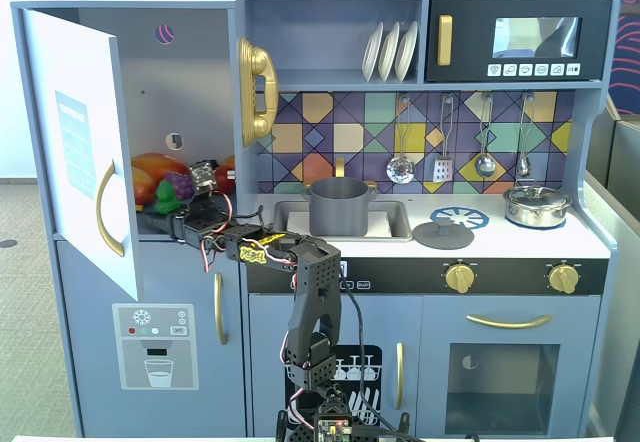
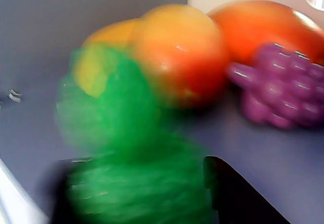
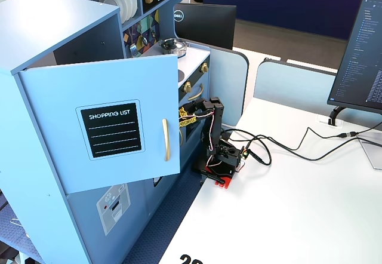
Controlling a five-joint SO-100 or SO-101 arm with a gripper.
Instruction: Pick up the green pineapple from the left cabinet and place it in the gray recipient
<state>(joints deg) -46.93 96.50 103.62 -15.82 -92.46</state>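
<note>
Bright green pineapple (image 2: 121, 158), orange-red fruits (image 2: 177, 51), purple grape bunch (image 2: 283, 89), blue-gray left cabinet (image 1: 150, 92), gray recipient (image 1: 340, 207)

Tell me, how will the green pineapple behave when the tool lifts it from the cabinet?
The green pineapple looks like moulded plastic, so probably stiff and light. Its bumpy skin should help grip. Its rounded, narrowing shape may roll or tip toward the orange fruit if nudged.

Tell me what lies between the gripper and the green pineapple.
Nothing: in the wrist view the green pineapple sits right at the gripper, with no other object in between.
</note>
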